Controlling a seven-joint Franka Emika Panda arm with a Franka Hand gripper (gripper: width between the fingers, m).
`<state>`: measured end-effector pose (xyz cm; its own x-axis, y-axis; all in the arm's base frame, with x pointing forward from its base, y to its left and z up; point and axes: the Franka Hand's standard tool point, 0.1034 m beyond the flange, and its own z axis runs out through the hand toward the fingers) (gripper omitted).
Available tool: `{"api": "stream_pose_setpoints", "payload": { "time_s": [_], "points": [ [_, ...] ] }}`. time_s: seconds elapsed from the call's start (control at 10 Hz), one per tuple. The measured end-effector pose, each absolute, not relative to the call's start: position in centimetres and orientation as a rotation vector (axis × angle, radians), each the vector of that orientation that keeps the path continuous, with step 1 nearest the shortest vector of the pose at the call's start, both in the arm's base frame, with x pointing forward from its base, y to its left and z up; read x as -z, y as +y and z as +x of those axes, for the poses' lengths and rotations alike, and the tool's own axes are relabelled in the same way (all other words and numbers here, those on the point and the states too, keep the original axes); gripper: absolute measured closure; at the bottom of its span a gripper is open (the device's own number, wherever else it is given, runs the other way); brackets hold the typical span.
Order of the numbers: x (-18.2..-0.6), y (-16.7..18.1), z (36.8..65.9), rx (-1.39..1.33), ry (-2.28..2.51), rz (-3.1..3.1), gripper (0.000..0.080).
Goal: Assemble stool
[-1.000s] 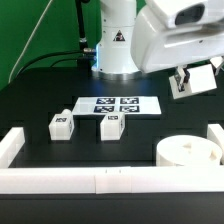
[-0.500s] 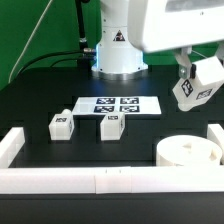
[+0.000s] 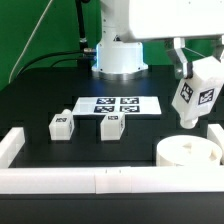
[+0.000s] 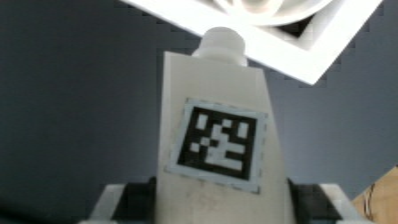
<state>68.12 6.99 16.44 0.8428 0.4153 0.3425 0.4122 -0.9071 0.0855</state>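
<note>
My claw (image 3: pixel 189 76) is clamped on a short blocky white plastic leg (image 3: pixel 198 97), so I should lower it slowly, standing straight, onto the round white plastic seat (image 3: pixel 188 152) below the claw.

Black bench (image 3: pixel 40 100) carrying loose white parts

A round white plastic seat disc (image 3: pixel 188 152) lies just below the end effector (image 3: pixel 192 76). Well off toward the exterior view's left lie one short blocky tagged white leg (image 3: pixel 62 125), a second leg (image 3: pixel 110 126) and the flat marker board (image 3: pixel 118 104). A long white rail (image 3: pixel 100 181) borders the bench.

The tool (image 3: pixel 190 72) hangs tilted, clamped tight.
</note>
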Motion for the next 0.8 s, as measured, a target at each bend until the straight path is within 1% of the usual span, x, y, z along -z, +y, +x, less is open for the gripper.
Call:
{"api": "stream_pose_setpoints", "payload": {
  "time_s": [0.1, 0.2, 0.3, 0.5, 0.6, 0.8],
  "points": [
    [-15.5, 7.3, 67.7, -0.722, 0.697, 2.941, 0.0475],
    [-14.3, 7.8, 66.6, -0.781, 0.715, 2.914, 0.0475],
    [-13.3, 8.2, 65.8, -0.772, 0.744, 2.903, 0.0475],
    [-13.1, 7.6, 65.9, -0.823, 0.792, 2.849, 0.0475],
    [-12.9, 6.7, 65.7, -0.834, 0.78, 2.849, 0.0475],
    [-12.9, 7.1, 65.7, -0.832, 0.786, 2.854, 0.0475]
  ]
}}
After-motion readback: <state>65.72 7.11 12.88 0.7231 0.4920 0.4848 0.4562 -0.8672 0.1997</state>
